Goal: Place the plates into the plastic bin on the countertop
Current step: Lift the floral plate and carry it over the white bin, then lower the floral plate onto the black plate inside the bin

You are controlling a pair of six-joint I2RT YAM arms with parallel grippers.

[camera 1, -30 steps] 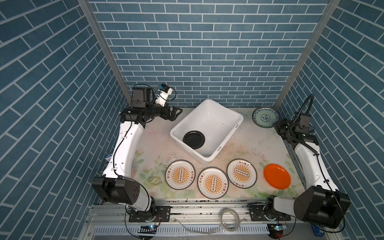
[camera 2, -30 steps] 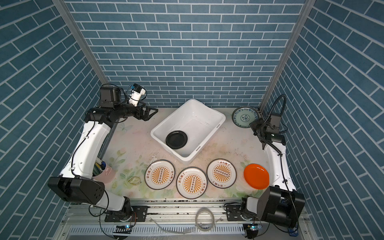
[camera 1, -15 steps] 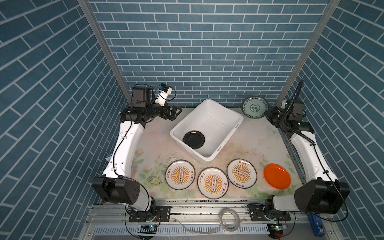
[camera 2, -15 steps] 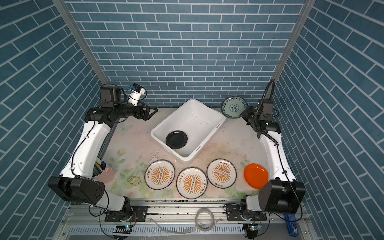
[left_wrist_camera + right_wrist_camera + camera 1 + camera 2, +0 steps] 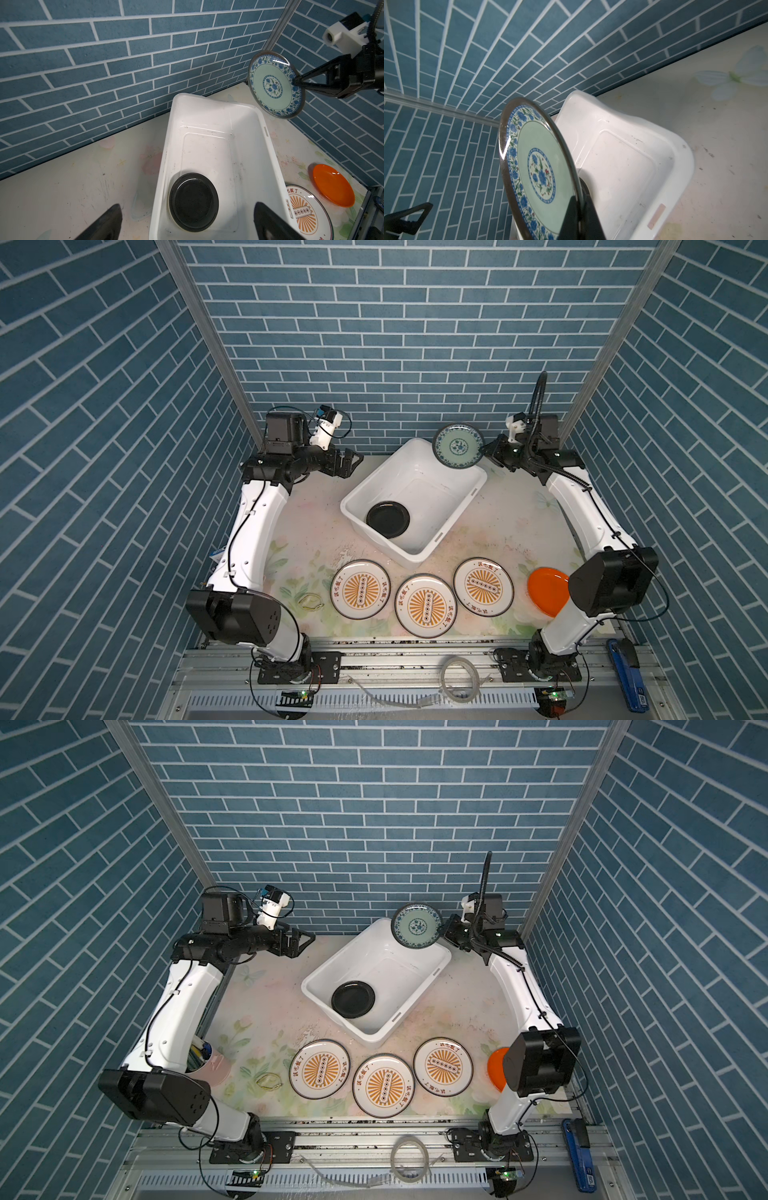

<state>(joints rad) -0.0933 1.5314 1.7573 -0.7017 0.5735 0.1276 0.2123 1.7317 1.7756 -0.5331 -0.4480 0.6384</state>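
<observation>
Plate transfer, teal-patterned plate held in the air at the far bin corner.
Left hand (image 5: pixel 349 459) released, jaws wide, clear of the plastic bin (image 5: pixel 361 493). Black plate (image 5: pixel 387 519) lies inside the bin. Three sunburst plates (image 5: pixel 425 605) and an orange plate (image 5: pixel 546 591) rest on the tabletop (image 5: pixel 307 506). Right hand (image 5: pixel 485 452) clenched on the teal-patterned plate (image 5: pixel 458 446) by its rim, tilted above the bin's corner.

We see a yellow rubber band (image 5: pixel 310 600) lying just beside a pink cup (image 5: pixel 214 1068) holding pens; a blue stapler (image 5: pixel 577 1152) sits well apart.
</observation>
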